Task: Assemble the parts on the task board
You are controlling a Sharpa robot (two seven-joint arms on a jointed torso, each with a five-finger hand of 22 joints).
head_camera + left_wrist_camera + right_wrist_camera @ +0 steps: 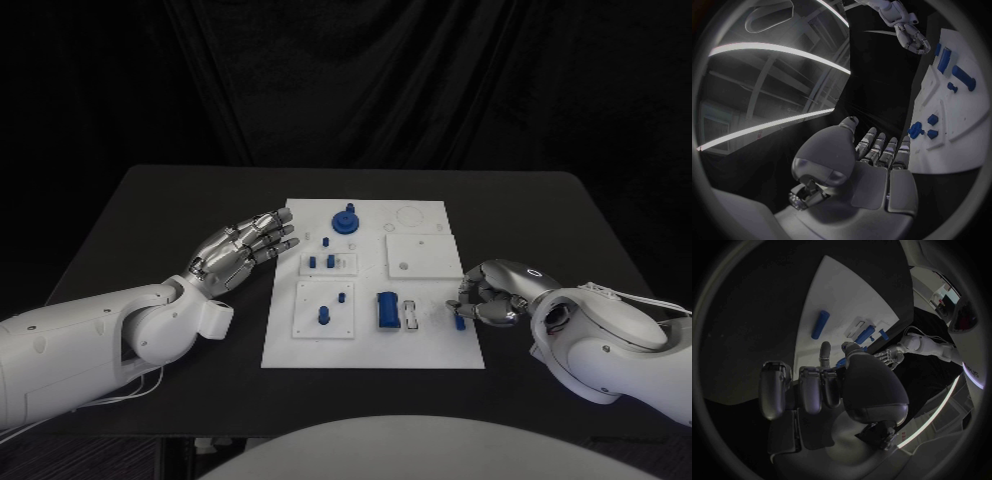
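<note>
The white task board (369,350) lies in the middle of the black table. A blue round knob (345,220) stands near its far edge, and a blue cylinder (387,309) lies in a recess nearer me. Several small blue parts (323,317) sit in the left plates. My right hand (490,296) is at the board's right edge, fingers curled, and hovers over a small blue part (460,322) (842,361), holding nothing. My left hand (245,246) hovers at the board's left edge, fingers stretched out and apart, holding nothing (876,155).
A pale slotted piece (414,316) lies beside the blue cylinder. A white square plate (423,255) with small holes sits on the board's right half. Black table (173,210) stretches to both sides, with a dark curtain behind.
</note>
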